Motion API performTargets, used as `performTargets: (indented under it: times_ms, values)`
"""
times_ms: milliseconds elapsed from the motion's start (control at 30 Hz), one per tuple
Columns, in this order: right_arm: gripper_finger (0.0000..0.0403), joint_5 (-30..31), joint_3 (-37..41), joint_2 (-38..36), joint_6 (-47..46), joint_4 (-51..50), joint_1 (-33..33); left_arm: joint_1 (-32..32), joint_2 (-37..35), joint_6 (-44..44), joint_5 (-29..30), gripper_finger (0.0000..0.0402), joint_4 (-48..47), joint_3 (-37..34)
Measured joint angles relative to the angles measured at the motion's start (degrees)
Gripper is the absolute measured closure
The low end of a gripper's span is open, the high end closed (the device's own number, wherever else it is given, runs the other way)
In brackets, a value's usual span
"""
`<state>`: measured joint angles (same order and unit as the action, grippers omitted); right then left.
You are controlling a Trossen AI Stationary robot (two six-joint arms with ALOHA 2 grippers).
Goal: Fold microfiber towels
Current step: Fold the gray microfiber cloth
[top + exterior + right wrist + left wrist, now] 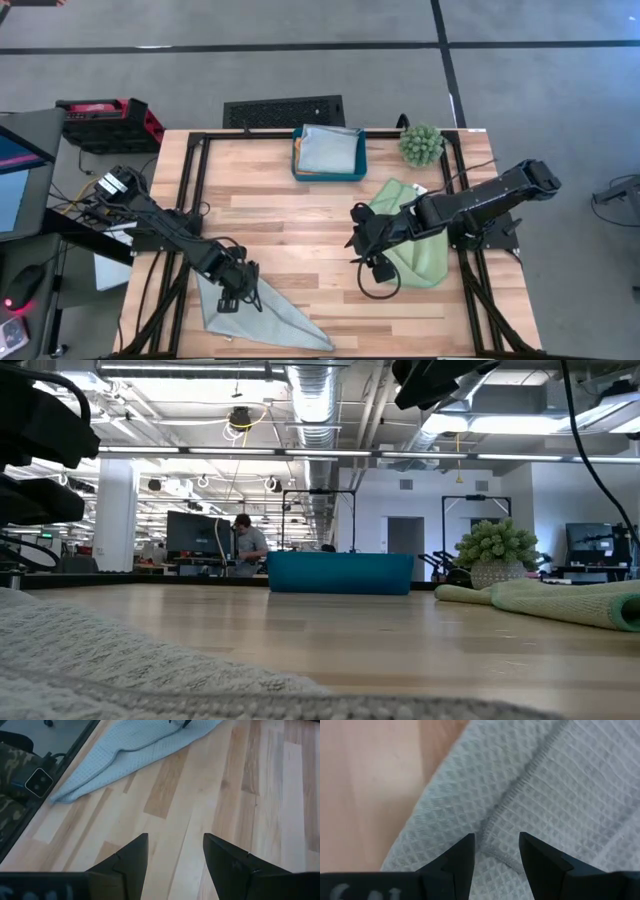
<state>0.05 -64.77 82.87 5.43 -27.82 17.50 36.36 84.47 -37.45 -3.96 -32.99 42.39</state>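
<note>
Folding begins: left pincer (238, 290), released, hovers over the grey-blue towel (262, 318) at lower left; right pincer (368, 262), released, empty, waits mid-table beside the green towel (415, 255). Next: clench the hem.

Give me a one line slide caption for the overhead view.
Left gripper open over a grey-blue towel at the table's near edge; right gripper open beside a green towel.

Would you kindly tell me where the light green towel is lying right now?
In the high view, the light green towel lies crumpled on the table's right side, under the right arm, just in front of the spiky plant.
</note>
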Motion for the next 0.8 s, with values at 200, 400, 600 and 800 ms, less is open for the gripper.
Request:
performTargets:
  times_ms: [200, 400, 600, 800]
  values:
    - [0.0191, 0.0, 0.0, 0.0, 0.0, 0.0, 0.0, 0.0, 0.0, -7.3, 3.0, 0.0255, 0.0, 0.0]
    - [0.0191, -0.1, 0.0, 0.0, 0.0, 0.0, 0.0, 0.0, 0.0, -8.5, 2.3, 0.0255, 0.0, 0.0]
    - [0.0191, -0.1, 0.0, 0.0, -1.5, -0.2, 0.0, 1.3, 0.0, -4.2, 1.9, 0.0255, 0.0, 0.0]
    - [0.0191, -0.1, 0.0, 0.0, -1.5, -0.4, 0.1, 2.3, 0.0, -3.4, 4.7, 0.0255, 0.2, -0.3]
